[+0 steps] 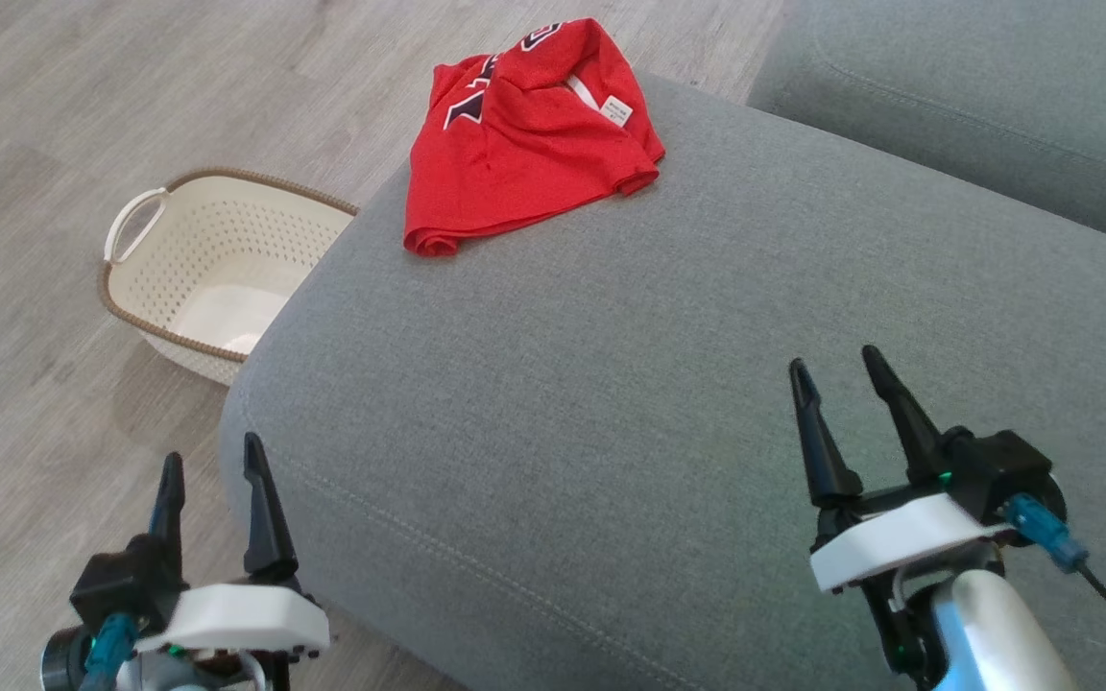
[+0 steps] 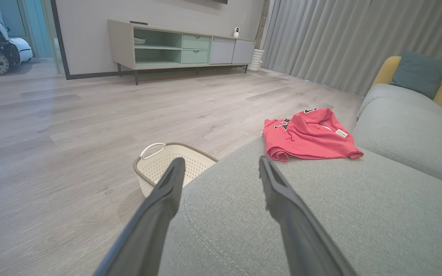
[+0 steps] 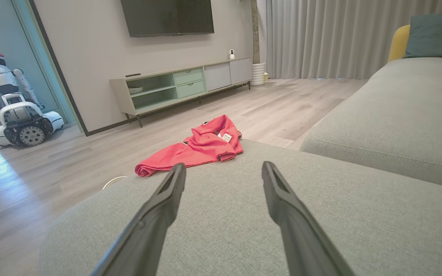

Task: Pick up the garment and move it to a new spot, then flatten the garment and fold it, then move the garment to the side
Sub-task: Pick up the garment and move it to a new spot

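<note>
Red garment lay in a loosely bunched heap at the far left corner of the grey cushion, its far part reaching over the cushion's far edge toward the wood floor; dark lettering with a white outline and a small white label faced up (lettering too folded to read). Left gripper sat at the cushion's near left corner, fingers spread apart with nothing between them, one finger over the floor and the other over the cushion's edge. Right gripper hung over the near right part of the cushion, likewise spread wide and holding nothing. Both grippers were well apart from the garment, with bare grey fabric between. A cream perforated basket with a brown woven rim stood on the floor just beside the cushion's left side, near the garment's corner. A second grey seat lay beyond the cushion at the right. In the right wrist view a long cabinet stood against the far wall under a dark screen
</note>
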